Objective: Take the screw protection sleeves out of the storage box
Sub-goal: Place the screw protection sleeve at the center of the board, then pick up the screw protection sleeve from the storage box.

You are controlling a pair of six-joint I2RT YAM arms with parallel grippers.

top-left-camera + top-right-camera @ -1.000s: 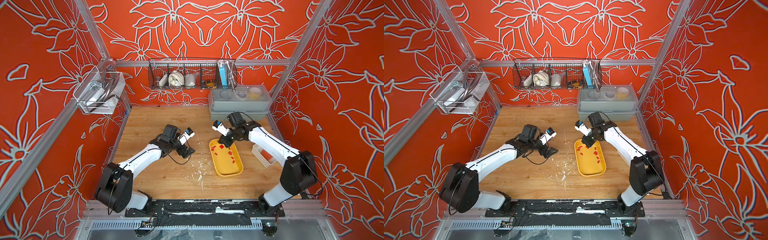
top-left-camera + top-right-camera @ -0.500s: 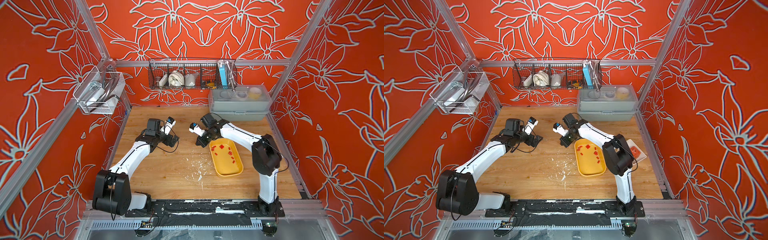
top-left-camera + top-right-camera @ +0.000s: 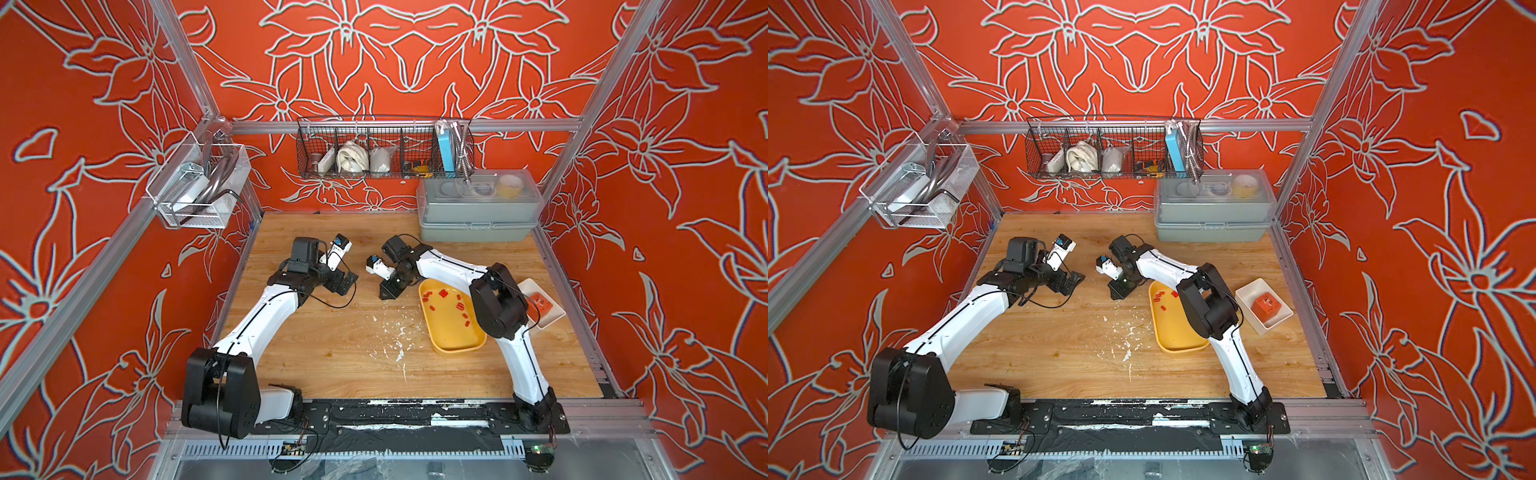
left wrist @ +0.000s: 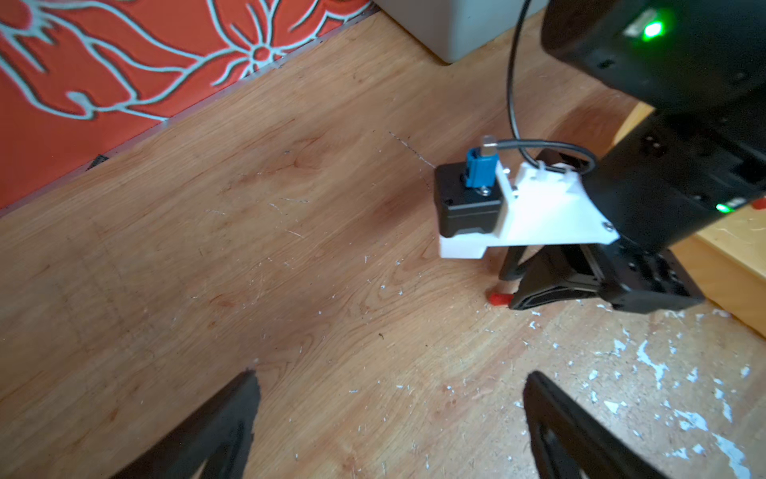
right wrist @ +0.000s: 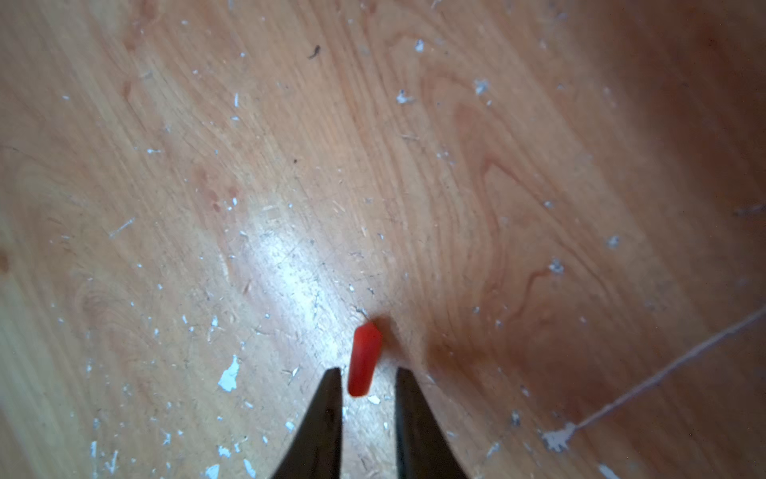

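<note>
Right gripper is down at the wooden table, jaws parted a little, and one red sleeve lies loose on the wood between the tips. The other screw protection sleeves sit scattered in the yellow storage box nearby. Left gripper hangs wide open.

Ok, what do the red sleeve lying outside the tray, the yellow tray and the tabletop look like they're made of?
Sleeve: probably soft plastic or rubber; smooth, even red, matte, with a rounded end.
Tray: likely moulded plastic; uniform yellow, rounded corners, a mild sheen.
Tabletop: wood or wood-look laminate, I can't tell which; clear grain, a light gloss, scratches and white flecks.
</note>
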